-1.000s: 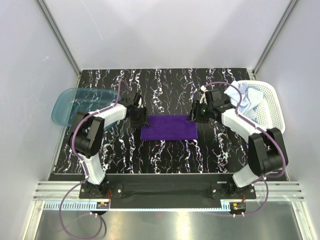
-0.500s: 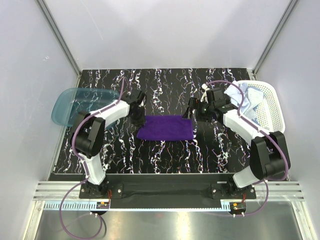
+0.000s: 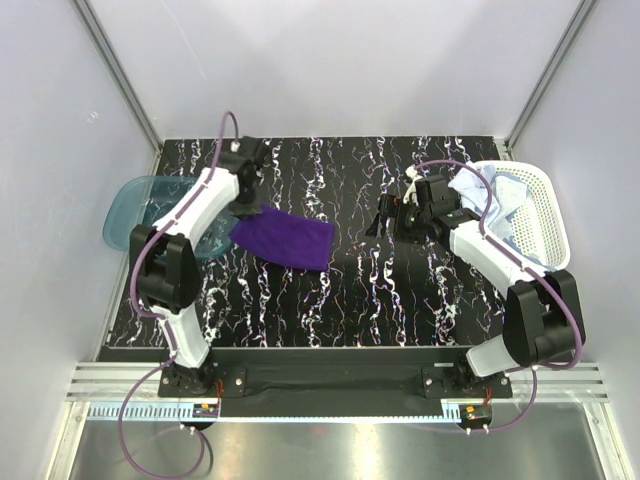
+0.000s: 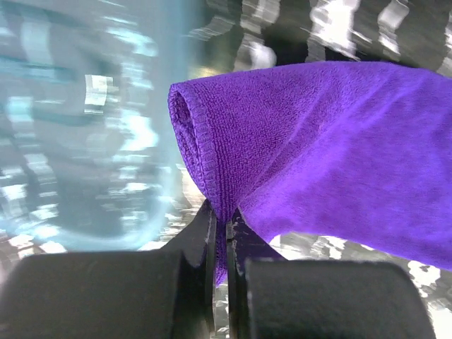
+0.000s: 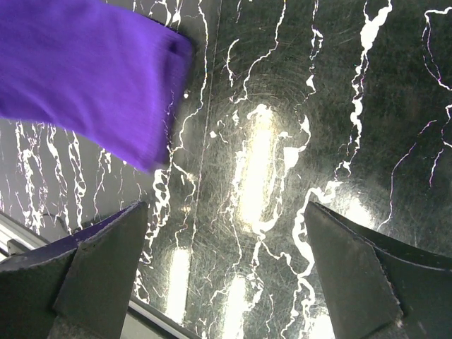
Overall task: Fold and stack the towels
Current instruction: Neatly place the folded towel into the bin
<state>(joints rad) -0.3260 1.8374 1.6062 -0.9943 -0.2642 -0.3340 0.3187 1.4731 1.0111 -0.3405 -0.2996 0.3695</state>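
jaws of the left gripper (image 4: 227, 224) are pinched tight on the edge of the purple towel (image 3: 283, 238), held up just beside the blue tray (image 3: 128, 205). it is soft, light and floppy, so grab a hem. right gripper (image 5: 226, 247) jaws stand wide apart, empty. other towels (image 3: 492, 192) lie bunched in the basket (image 3: 548, 225), hard to make out.

Left claw (image 4: 227, 227) pinched on purple towel (image 4: 332, 141); right claw (image 5: 224, 215) spread wide.
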